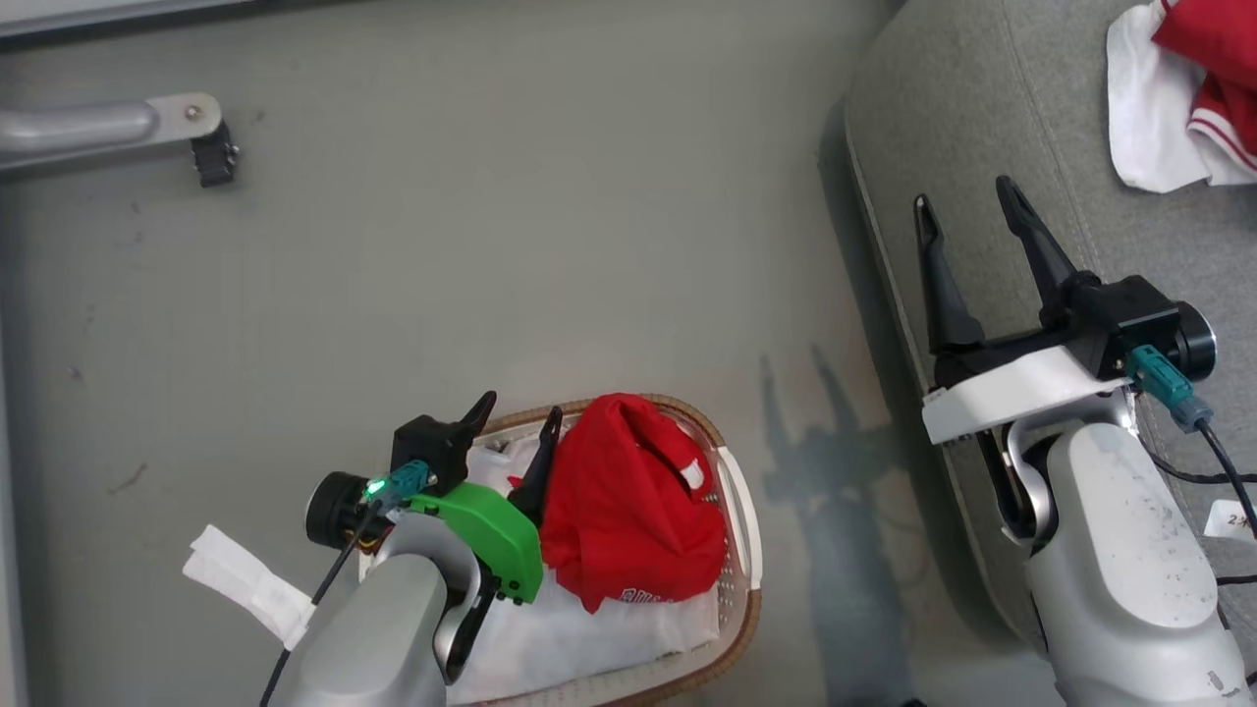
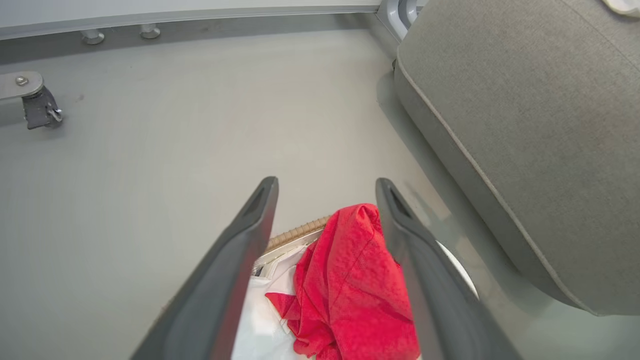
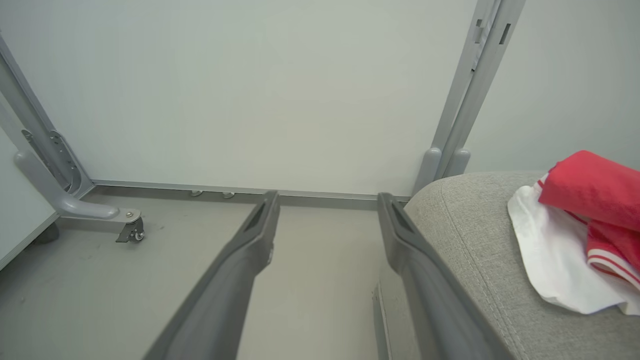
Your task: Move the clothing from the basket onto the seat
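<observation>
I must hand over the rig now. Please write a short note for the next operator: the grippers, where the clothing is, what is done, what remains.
Left gripper: open, empty, above the basket, fingers next to the red shirt, not closed on it.
Right gripper: open, empty, above the edge of the grey seat.
Done: the red-and-white striped garment lies on the seat.
Left: the red shirt lies in the basket on white clothing. It probably falls to the left gripper to grasp it and carry it to the seat. The white cloth is also clothing to move.
</observation>
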You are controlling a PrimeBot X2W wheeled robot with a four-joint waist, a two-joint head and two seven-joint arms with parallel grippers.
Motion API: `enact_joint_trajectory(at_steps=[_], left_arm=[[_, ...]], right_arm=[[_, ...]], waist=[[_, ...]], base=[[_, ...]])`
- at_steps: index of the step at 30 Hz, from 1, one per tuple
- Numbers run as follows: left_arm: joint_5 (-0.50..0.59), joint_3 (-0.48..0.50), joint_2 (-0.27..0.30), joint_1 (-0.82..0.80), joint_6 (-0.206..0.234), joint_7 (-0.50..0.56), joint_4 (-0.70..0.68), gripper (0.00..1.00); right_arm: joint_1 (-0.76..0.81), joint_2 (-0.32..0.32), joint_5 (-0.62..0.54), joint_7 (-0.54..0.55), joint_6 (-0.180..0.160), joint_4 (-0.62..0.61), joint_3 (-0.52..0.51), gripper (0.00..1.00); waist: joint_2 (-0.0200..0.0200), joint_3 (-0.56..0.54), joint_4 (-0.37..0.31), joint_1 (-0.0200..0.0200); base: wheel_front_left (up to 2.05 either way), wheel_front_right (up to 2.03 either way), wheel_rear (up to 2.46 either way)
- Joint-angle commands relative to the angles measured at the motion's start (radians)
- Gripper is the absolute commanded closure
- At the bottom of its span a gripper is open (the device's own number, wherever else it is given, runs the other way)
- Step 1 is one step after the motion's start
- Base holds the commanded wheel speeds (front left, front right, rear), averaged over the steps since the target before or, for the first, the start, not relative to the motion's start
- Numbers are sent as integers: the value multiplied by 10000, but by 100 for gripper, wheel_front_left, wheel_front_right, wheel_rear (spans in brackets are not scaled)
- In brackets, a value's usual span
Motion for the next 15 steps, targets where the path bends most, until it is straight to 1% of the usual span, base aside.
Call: enact_joint_trajectory(at_steps=[1,7,15], left_arm=[[-118,-216,136,-353,-32,6,183,0],[-581,-1333,256,-1164,-32,6,1106,0],[-1336,-2169,373,-1980,-32,6,1679,0]], right_arm=[[-199,25,192,-22,-7,-96,75,0],[-512,24,599,-22,-7,-310,195,0],[-782,23,814,-22,-8,-536,205,0]], waist=[[0,1214,-879,0],[0,2023,-1121,0],[0,2929,-1326,0]], base=[[0,0,0],[0,0,0],[0,0,0]])
